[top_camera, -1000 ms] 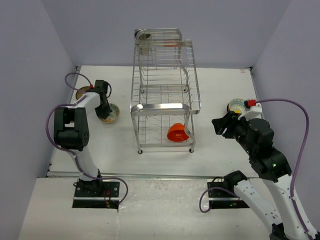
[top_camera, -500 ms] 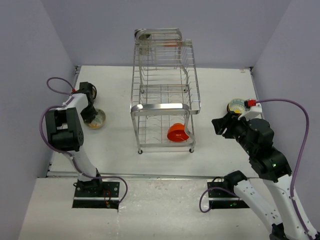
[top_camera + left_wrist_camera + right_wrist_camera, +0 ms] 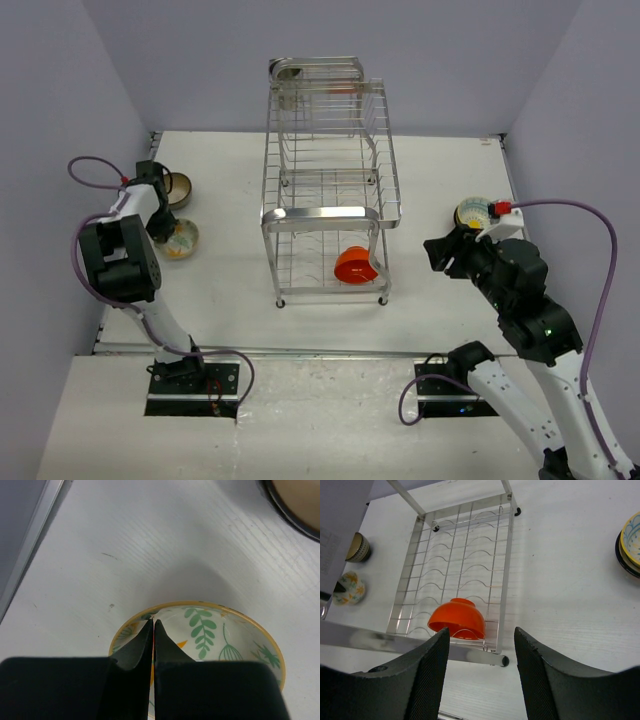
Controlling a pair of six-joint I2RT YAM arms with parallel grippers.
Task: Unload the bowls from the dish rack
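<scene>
The dish rack (image 3: 330,190) stands mid-table, and an orange-red bowl (image 3: 355,265) leans upside down in its lower tier (image 3: 457,619). A round dark-rimmed bowl (image 3: 290,72) seems to sit at the upper tier's far left corner. My left gripper (image 3: 153,622) is shut on the rim of the pale leaf-patterned bowl (image 3: 225,630), low at the table's far left (image 3: 181,238). Just behind it a brown bowl (image 3: 178,185) rests on the table. My right gripper (image 3: 481,635) hangs open and empty, right of the rack and pointed at the orange bowl.
A stack of two bowls, yellow-rimmed on dark (image 3: 474,212), sits at the right behind my right gripper (image 3: 440,250). The table's left edge and side wall (image 3: 25,540) are close to the left gripper. Chrome front bars (image 3: 420,642) cross in front of the orange bowl.
The left arm has swung left, away from the rack, carrying the patterned bowl to the left edge beside the brown bowl. The right arm has not moved.
</scene>
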